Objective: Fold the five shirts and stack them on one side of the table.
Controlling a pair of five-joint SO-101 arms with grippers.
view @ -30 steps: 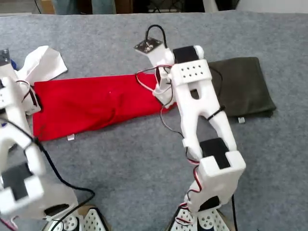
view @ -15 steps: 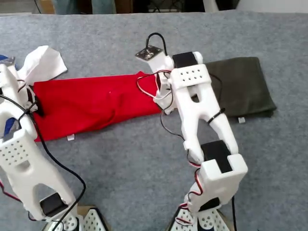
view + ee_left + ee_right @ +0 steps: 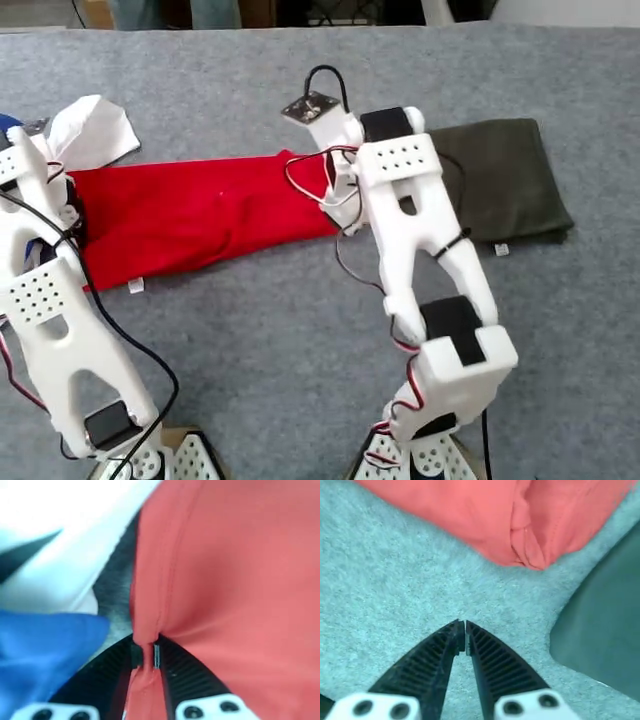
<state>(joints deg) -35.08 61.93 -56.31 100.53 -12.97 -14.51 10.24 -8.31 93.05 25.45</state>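
The left claw [image 3: 145,661] is clamped on the red shirt [image 3: 240,580]; the right claw [image 3: 465,636] hangs closed.

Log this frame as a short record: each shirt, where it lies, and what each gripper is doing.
surface: grey felt-covered table
red shirt: long red cloth shirt, folded into a strip across the middle
dark olive shirt: folded dark olive shirt, on the right arm's side, apart from the red shirt's end
white shirt: crumpled white shirt, far left
blue cloth: blue cloth beside the white shirt
left gripper: shut on the red shirt's edge
right gripper: shut, empty, over bare table
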